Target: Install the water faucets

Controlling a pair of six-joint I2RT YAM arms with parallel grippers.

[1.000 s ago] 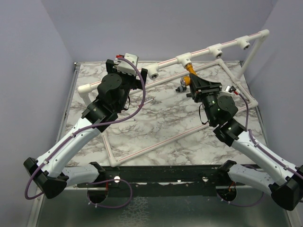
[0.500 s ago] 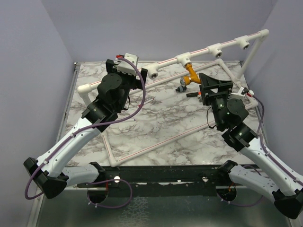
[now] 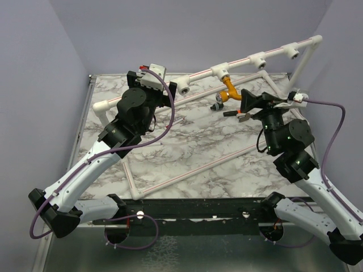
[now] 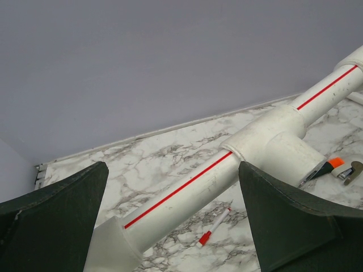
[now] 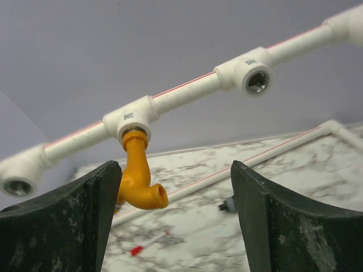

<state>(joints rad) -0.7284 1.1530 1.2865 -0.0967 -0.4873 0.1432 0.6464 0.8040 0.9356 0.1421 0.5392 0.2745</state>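
A mustard-orange water faucet (image 5: 138,175) with a bent spout hangs by its upper end from a white tee socket (image 5: 131,118) on the raised pipe; the top view shows the faucet (image 3: 229,88) under that tee. My right gripper (image 5: 174,167) is open and holds nothing, and the faucet sits in front of its left finger without touching it. It (image 3: 243,105) stands just right of the faucet. My left gripper (image 4: 173,184) is open, its fingers either side of a red-striped white pipe (image 4: 181,190) without touching it. It (image 3: 165,90) stays at the pipe's left stretch.
Two bare tee sockets (image 5: 252,76) (image 5: 17,178) flank the filled one. A small orange-and-silver part (image 4: 342,166) lies on the marble by a tee (image 4: 281,144); the top view shows it (image 3: 217,106) below the faucet. A thin red-tipped stick (image 4: 214,226) lies nearby. White frame pipes (image 3: 187,170) cross the table.
My right gripper has opened, let go of the orange faucet and drawn back to the right. The faucet stays hanging from the tee. The left arm has not moved.
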